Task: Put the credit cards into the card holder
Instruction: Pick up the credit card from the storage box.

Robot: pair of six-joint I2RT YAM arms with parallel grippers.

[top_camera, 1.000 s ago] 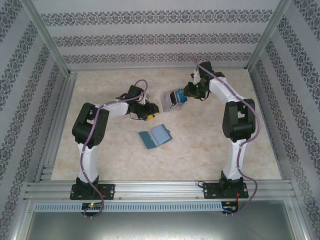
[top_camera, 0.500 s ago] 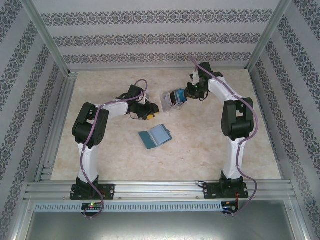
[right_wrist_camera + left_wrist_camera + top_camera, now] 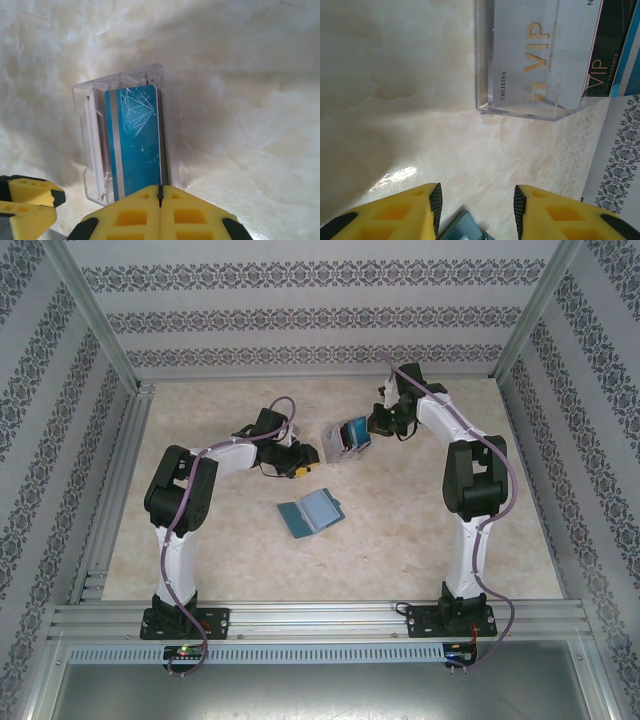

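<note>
The right fingers (image 3: 160,192) have closed over the last moment and are now pressing together. Their arm has eased a touch towards 9 o'clock, against the clear card stand (image 3: 345,438). In the right wrist view their seam is lining up with the right-hand edge of the blue card (image 3: 134,140). That card is standing in the stand (image 3: 90,145), and its near end is running in under the yellow tips. Whether they are actually pinching a card edge is hard to judge from this angle.

The left fingers (image 3: 436,210) are standing apart with bare table (image 3: 395,100) and a corner of the card holder showing between them. In the top view they (image 3: 298,466) are hovering at about 8 o'clock of the stand, pointing at it. The left wrist view is showing the other credit cards upright in the stand (image 3: 485,60): a silver VIP card (image 3: 540,50) in front and a dark card (image 3: 607,60) behind it.

The card holder (image 3: 312,512) is lying open and flat on the table (image 3: 420,550), at about 6 o'clock of the stand and apart from both sets of fingers, its lighter pocket panel facing up.
</note>
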